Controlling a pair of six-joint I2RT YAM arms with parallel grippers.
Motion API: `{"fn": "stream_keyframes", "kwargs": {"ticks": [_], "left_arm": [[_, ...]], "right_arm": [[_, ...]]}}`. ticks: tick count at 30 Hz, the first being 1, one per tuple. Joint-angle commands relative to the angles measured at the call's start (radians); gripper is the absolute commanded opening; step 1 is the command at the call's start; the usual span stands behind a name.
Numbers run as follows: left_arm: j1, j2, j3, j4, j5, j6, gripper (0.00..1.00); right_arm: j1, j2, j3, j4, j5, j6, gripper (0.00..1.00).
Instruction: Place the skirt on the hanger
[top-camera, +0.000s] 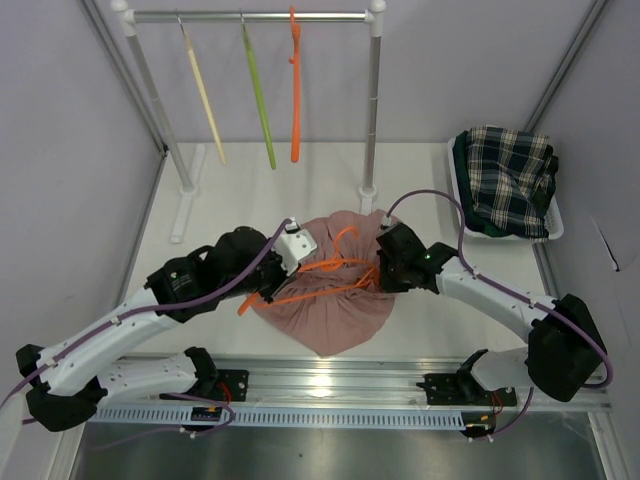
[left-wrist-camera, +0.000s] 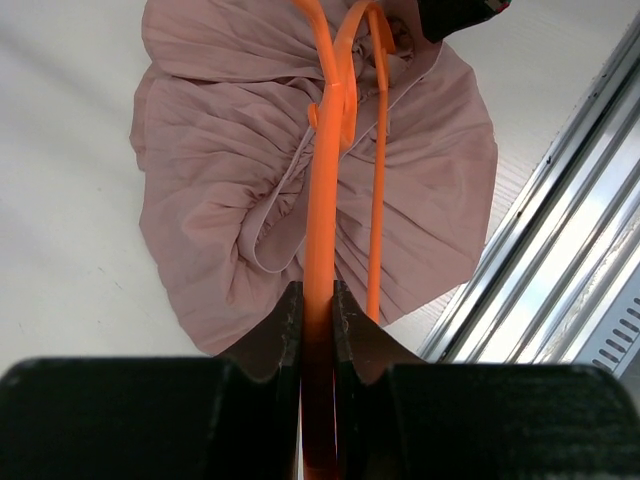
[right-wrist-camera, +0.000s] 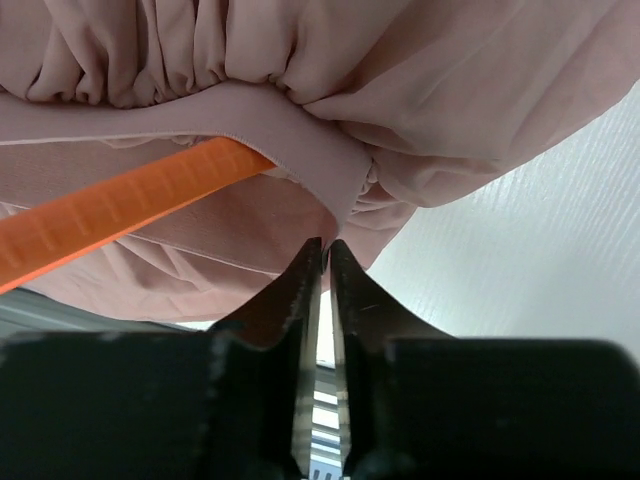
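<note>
The pink skirt (top-camera: 335, 300) lies crumpled on the white table. An orange hanger (top-camera: 335, 268) lies across it, one arm tucked under the elastic waistband (right-wrist-camera: 290, 125). My left gripper (top-camera: 268, 290) is at the skirt's left edge. In the left wrist view it is shut (left-wrist-camera: 317, 290) on the hanger's arm (left-wrist-camera: 322, 200) over the skirt (left-wrist-camera: 220, 180). My right gripper (top-camera: 380, 274) is at the skirt's right edge. In the right wrist view its tips (right-wrist-camera: 325, 245) are pinched on the waistband's edge, beside the hanger arm (right-wrist-camera: 120, 205).
A clothes rack (top-camera: 250, 16) stands at the back with a cream hanger (top-camera: 205, 100), a green hanger (top-camera: 260, 100) and an orange hanger (top-camera: 295, 90). A white basket (top-camera: 555, 225) holding a plaid garment (top-camera: 505, 175) sits at the right. A metal rail (top-camera: 330, 385) runs along the near edge.
</note>
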Motion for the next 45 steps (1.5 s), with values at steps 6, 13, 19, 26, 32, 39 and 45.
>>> {"fn": "stream_keyframes", "kwargs": {"ticks": [6, 13, 19, 26, 32, 39, 45], "left_arm": [[-0.018, -0.02, -0.056, 0.147, 0.023, 0.087, 0.0], [-0.021, -0.056, -0.108, 0.274, 0.017, 0.147, 0.0], [-0.021, -0.037, -0.164, 0.388, 0.037, 0.142, 0.0], [-0.021, 0.035, -0.24, 0.532, 0.044, 0.081, 0.0], [-0.021, 0.116, -0.257, 0.566, 0.044, 0.037, 0.0], [-0.021, 0.136, -0.263, 0.575, 0.049, 0.023, 0.0], [-0.021, 0.147, -0.268, 0.566, 0.049, 0.024, 0.0]], "right_arm": [[0.002, -0.044, 0.136, -0.045, 0.035, -0.024, 0.03], [0.004, -0.112, 0.239, -0.12, 0.01, -0.038, 0.03], [0.012, -0.142, 0.29, -0.151, -0.013, -0.037, 0.02], [0.015, -0.155, 0.235, -0.128, -0.005, -0.04, 0.03], [0.018, -0.15, 0.132, -0.056, -0.007, -0.041, 0.04], [0.025, -0.174, 0.074, 0.008, 0.009, -0.04, 0.25], [0.097, -0.25, 0.107, 0.03, 0.101, -0.032, 0.46]]}}
